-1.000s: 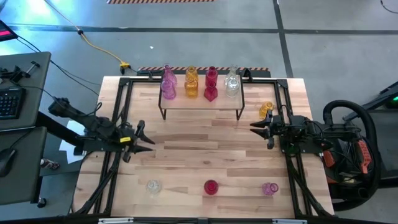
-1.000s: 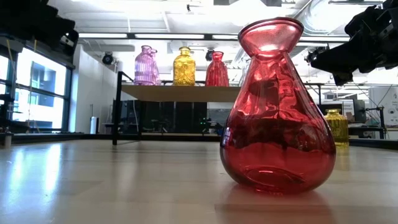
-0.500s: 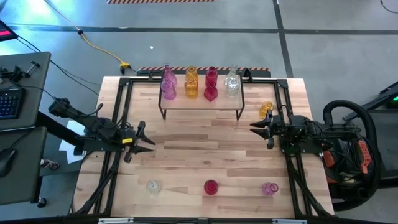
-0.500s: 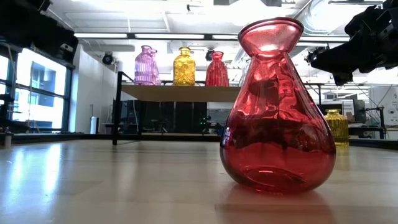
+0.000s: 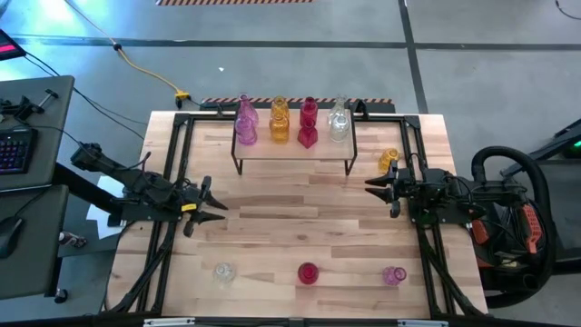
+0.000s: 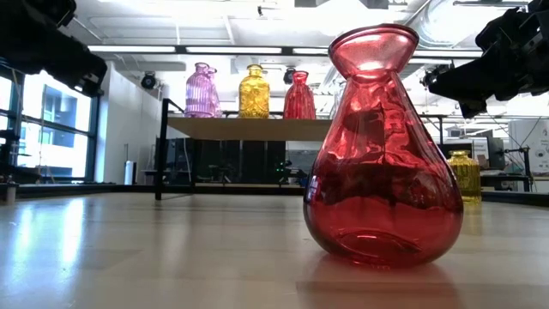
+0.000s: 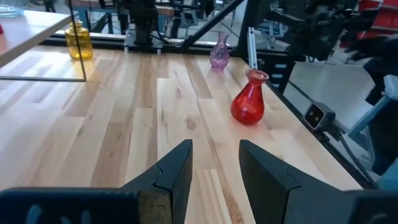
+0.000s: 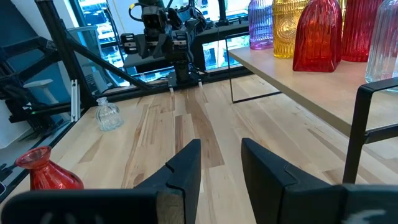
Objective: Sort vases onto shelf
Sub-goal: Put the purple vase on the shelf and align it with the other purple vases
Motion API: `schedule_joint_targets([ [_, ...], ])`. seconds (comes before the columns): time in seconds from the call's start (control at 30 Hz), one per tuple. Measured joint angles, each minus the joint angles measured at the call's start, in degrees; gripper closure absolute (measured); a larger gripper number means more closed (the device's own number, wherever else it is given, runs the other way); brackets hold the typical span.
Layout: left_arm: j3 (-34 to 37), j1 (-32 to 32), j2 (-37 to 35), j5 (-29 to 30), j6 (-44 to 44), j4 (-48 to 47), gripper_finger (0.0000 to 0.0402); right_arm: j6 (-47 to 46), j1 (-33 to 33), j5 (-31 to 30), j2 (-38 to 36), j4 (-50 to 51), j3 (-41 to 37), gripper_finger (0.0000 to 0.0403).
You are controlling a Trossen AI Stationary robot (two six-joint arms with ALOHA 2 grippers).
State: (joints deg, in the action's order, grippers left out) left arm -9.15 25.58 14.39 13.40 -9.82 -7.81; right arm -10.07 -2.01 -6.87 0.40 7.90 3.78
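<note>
The shelf (image 5: pixel 292 145) stands at the table's far middle. On its top stand pink (image 5: pixel 246 123), amber (image 5: pixel 280 121), red (image 5: pixel 308 123) and clear (image 5: pixel 339 120) vases. An amber vase (image 5: pixel 388 161) stands on the table right of the shelf. Along the near edge stand a clear vase (image 5: pixel 223 272), a red vase (image 5: pixel 308 272) and a pink vase (image 5: pixel 393 274). My left gripper (image 5: pixel 216 207) hovers open at the table's left side, with nothing between its fingers (image 7: pixel 214 155). My right gripper (image 5: pixel 372 186) hovers open at the right side, also holding nothing (image 8: pixel 221 155).
Black frame rails (image 5: pixel 172 173) run along the table's left and right sides under the arms. Bare wood (image 5: pixel 290 222) lies between the two grippers and in front of the shelf. The shelf's thin black legs (image 8: pixel 367 124) stand close to my right gripper.
My left gripper has tipped a little downward while staying in place. The vases have kept still.
</note>
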Motion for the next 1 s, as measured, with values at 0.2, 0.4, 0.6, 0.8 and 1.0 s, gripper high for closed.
schedule_joint_targets([
  [0.2,0.0,0.0,0.0,0.88,0.19,-0.02,0.028,0.0,0.01,0.0,0.0,0.0,0.0,0.0304],
  [0.4,0.0,0.0,0.0,1.97,2.96,-0.03,0.028,-1.82,-0.01,-0.2,0.0,-0.56,-0.01,0.0304],
  [0.6,0.0,0.0,0.0,4.52,1.78,-0.04,0.028,-18.47,-0.01,-5.71,-0.02,-5.73,-0.01,0.0304],
  [0.8,0.0,0.0,0.0,7.74,4.12,-0.07,0.028,-32.98,0.12,-11.14,0.0,-5.99,-0.01,0.0304],
  [1.0,0.0,0.0,0.0,8.36,4.37,0.09,0.028,-33.35,0.12,-11.15,-0.01,-5.84,-0.01,0.0304],
])
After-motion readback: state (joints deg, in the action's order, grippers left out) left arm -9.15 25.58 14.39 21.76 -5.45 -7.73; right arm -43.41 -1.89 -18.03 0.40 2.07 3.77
